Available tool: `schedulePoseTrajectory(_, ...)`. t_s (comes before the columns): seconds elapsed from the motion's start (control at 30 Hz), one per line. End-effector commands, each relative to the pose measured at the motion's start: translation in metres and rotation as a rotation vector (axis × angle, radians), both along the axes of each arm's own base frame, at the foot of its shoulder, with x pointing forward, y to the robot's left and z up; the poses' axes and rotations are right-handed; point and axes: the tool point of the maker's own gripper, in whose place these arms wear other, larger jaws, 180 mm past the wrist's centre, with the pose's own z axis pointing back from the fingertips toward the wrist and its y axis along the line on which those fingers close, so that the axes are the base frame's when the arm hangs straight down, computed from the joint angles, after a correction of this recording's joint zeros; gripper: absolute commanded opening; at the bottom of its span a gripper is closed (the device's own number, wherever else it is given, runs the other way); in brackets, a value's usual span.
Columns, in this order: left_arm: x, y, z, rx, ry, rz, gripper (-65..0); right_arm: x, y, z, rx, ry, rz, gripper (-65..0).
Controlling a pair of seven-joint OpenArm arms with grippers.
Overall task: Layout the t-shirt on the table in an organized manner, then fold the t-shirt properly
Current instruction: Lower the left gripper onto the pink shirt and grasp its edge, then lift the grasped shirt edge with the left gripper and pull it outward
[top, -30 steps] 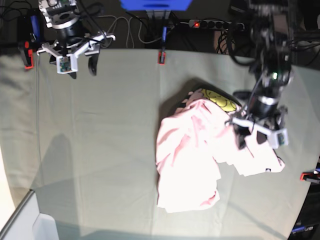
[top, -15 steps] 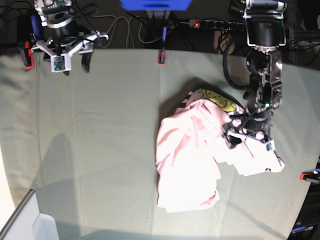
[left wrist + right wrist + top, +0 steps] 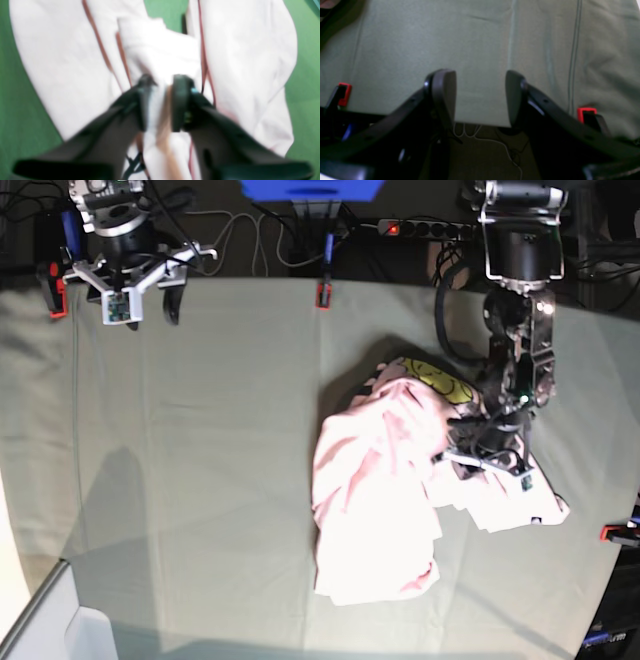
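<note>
The pale pink t-shirt (image 3: 380, 500) lies crumpled right of the table's (image 3: 200, 480) middle, and a yellow print (image 3: 440, 382) shows at its far edge. My left gripper (image 3: 487, 463) sits low on the shirt's right part. In the left wrist view it (image 3: 162, 102) is closing on a raised fold of the t-shirt (image 3: 160, 57), with pink cloth between the black fingers (image 3: 180, 100). My right gripper (image 3: 140, 305) hangs open over the table's far left edge. The right wrist view shows only grey-green cloth (image 3: 480, 37) between its fingers (image 3: 443, 95).
Red clamps (image 3: 323, 295) (image 3: 57, 290) (image 3: 615, 532) grip the cloth at the table's edges, two of them (image 3: 343, 93) (image 3: 586, 111) beside my right gripper. Cables and a power strip (image 3: 430, 227) lie behind the far edge. A white object (image 3: 60, 625) sits at the near left corner.
My left gripper has come down and leftward onto the shirt and its jaws are closing on a fold. The right gripper shifted slightly left at the far edge and stays open.
</note>
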Motion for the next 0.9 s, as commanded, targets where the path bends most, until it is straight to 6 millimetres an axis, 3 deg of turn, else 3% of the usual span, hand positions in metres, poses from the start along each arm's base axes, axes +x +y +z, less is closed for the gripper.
schedulePoseTrajectory(0.0,0.012,0.004,0.016,0.006,-0.054,0.004,-58.2,0.003,0.0,0.007,-0.002,-0.029,0.005,-32.9)
schedulePoseTrajectory(0.07,0.012,0.003,0.016,0.005,-0.054,0.004,-65.0,-0.002,0.0,0.006,-0.003,-0.017,0.006,-32.9)
schedulePoseTrajectory(0.13,0.013,0.005,0.023,0.007,-0.073,0.005,-64.4,-0.003,0.0,0.005,-0.003,-0.015,0.006,-32.9)
schedulePoseTrajectory(0.23,0.014,0.005,0.052,0.026,-0.151,-0.003,-64.9,-0.003,0.0,0.005,-0.003,-0.014,0.006,-32.9)
schedulePoseTrajectory(0.43,0.009,-0.002,0.13,0.059,-0.35,-0.029,-64.9,-0.003,0.0,0.005,-0.003,-0.015,0.006,-32.9)
schedulePoseTrajectory(0.5,0.002,0.01,0.15,0.083,-0.4,-0.007,-64.9,-0.003,0.0,0.005,-0.003,-0.015,0.006,-32.9)
schedulePoseTrajectory(0.7,-0.036,0.038,0.186,0.103,-0.481,0.063,-64.9,-0.002,-0.001,0.006,-0.005,-0.02,0.009,-32.9)
schedulePoseTrajectory(0.87,-0.095,0.092,0.186,0.018,-0.456,0.205,-64.9,0.001,-0.004,0.008,-0.011,-0.03,0.003,-33.0)
